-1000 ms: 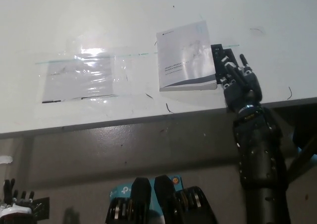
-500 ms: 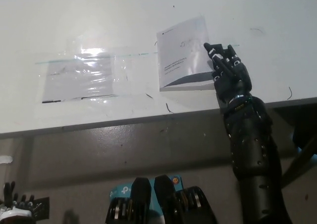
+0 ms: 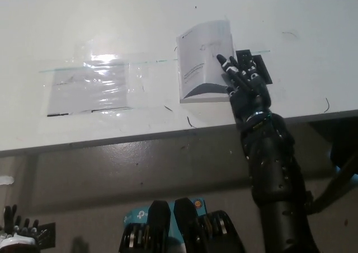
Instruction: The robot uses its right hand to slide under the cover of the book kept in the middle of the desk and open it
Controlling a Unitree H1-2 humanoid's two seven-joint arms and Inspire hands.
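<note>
A white book (image 3: 201, 62) with a dark wedge on its cover lies in the middle of the white desk (image 3: 112, 18). My black right hand (image 3: 241, 79) is at the book's right edge, open, with its thumb tip over the cover. The cover's right side is lifted and curls up toward the left. My white left hand (image 3: 17, 230) rests low at the picture's bottom left, off the desk; only its upper part shows.
A clear plastic sleeve over a grey sheet (image 3: 92, 85) lies flat left of the book. The desk's front edge (image 3: 140, 135) runs across the picture below both. A dark pen mark (image 3: 327, 104) sits far right.
My right hand has moved left from beside the book's right edge onto the book, and the cover's right side has risen and narrowed as it folds over.
</note>
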